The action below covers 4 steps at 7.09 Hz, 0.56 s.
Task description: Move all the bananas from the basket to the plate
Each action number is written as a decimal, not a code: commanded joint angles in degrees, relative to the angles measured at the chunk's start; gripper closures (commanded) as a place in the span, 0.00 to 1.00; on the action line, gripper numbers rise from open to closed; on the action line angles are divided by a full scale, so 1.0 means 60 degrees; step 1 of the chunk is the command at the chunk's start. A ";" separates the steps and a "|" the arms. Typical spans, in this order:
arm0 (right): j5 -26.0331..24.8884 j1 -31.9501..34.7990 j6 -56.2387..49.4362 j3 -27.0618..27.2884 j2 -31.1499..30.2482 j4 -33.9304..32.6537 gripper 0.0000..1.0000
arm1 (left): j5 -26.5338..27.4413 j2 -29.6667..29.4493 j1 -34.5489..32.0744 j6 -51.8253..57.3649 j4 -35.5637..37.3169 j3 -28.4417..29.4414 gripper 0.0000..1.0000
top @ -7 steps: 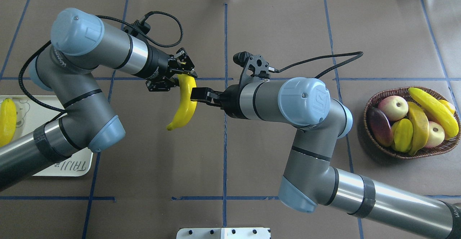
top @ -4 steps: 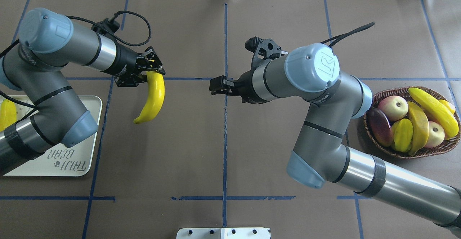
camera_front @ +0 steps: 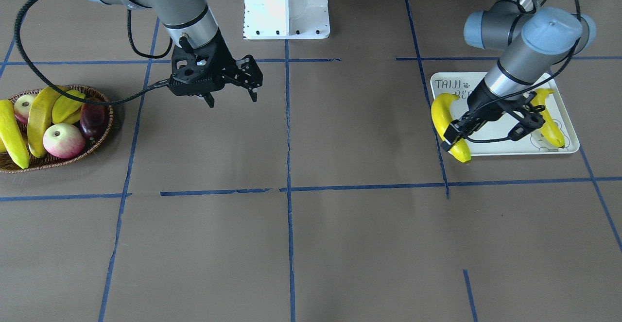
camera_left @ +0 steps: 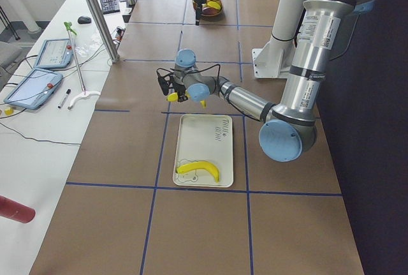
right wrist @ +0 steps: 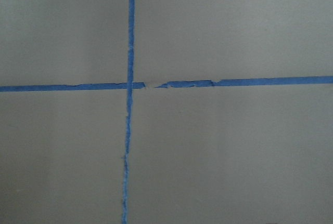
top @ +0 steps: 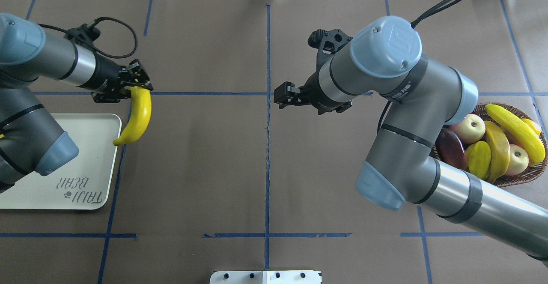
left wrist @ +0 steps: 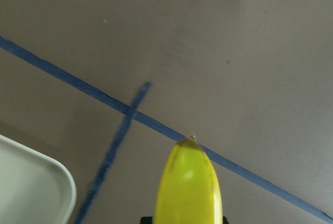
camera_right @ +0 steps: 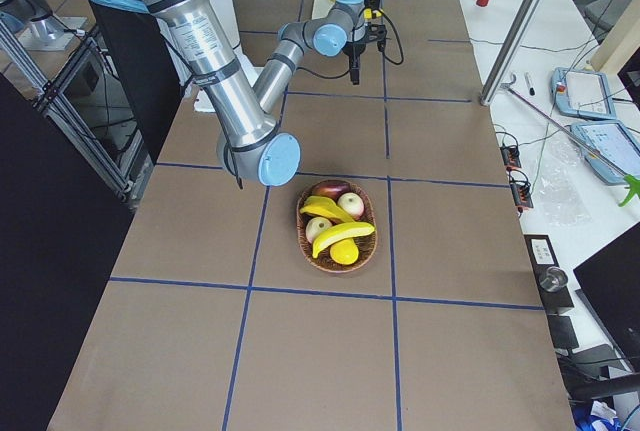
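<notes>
My left gripper is shut on one end of a banana, which hangs over the table just beside the plate's right edge. The front view shows this banana at the plate's edge and a second banana lying on the plate. The left wrist view shows the held banana's tip and the plate's corner. My right gripper stands open and empty above mid-table. The basket at the far right holds two bananas among other fruit.
The basket also holds two apples, a star fruit and a dark red fruit. My right arm's elbow overhangs the basket's left side. Brown paper with blue tape lines covers the table.
The right gripper let go of the banana and drew back to the right. The left arm carried the banana leftward as far as the plate's edge.
</notes>
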 commanded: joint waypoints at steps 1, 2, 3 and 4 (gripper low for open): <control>0.0387 0.0682 -0.1689 0.0180 -0.0509 -0.0556 0.00 | 0.0083 0.1421 -0.0233 0.0887 -0.0062 -0.0085 0.97; 0.0419 0.0729 -0.1768 0.0180 -0.0569 -0.0556 0.00 | 0.0562 0.1804 -0.0233 0.0875 -0.0092 -0.0085 0.97; 0.0419 0.0715 -0.1769 0.0180 -0.0570 -0.0556 0.00 | 0.1002 0.2243 -0.0219 0.0889 -0.0440 0.0060 0.97; 0.0419 0.0715 -0.1769 0.0180 -0.0570 -0.0542 0.00 | 0.1021 0.2479 -0.0218 0.0933 -0.1212 0.0424 0.97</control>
